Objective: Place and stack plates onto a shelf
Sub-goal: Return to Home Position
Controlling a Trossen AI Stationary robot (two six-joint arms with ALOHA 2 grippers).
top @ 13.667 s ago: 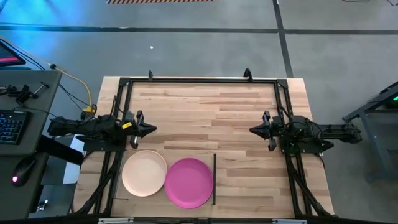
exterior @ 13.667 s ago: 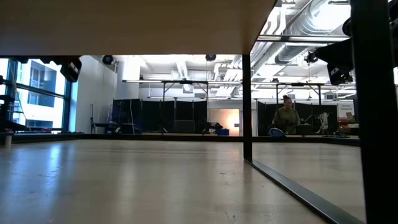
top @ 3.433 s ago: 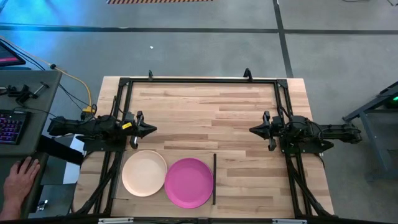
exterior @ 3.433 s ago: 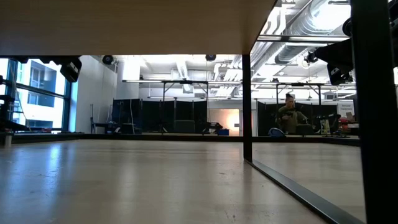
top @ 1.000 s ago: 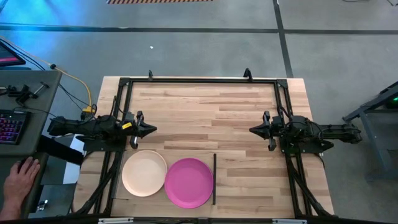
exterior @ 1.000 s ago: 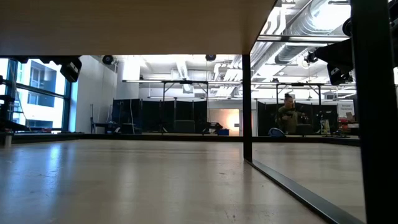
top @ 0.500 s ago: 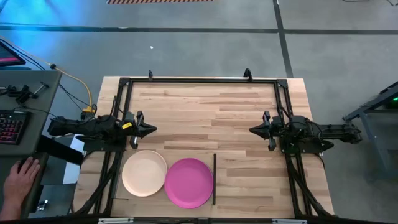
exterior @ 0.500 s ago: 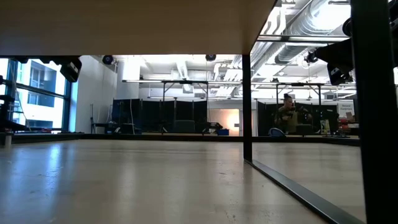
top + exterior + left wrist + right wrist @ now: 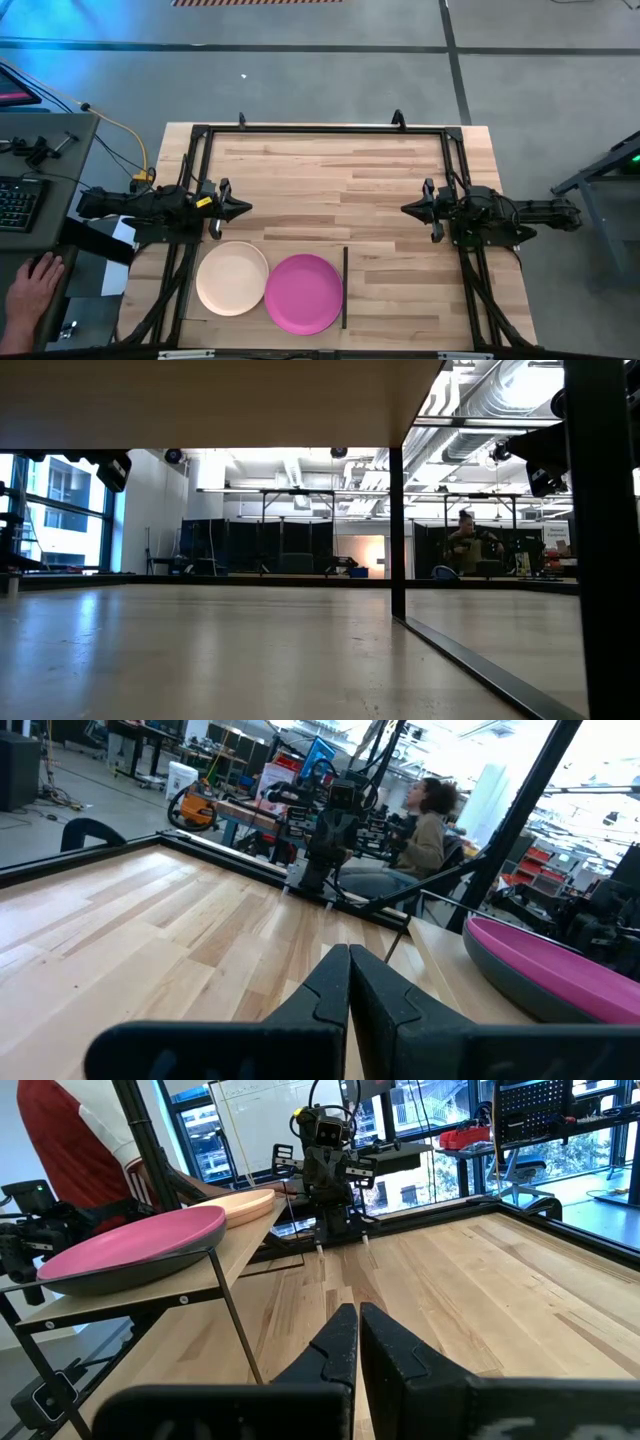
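Stacking looks complete: pink plate [image 9: 303, 292] and cream plate [image 9: 232, 278] share the shelf [image 9: 120, 1306] at lower centre, so left gripper [image 9: 245, 208] and right gripper [image 9: 405, 209] park clear, fingers together.

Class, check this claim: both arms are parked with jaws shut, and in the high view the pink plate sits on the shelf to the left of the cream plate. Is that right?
No. The high view shows the pink plate on the shelf to the right of the cream plate. The left gripper and right gripper are indeed parked, jaws shut.
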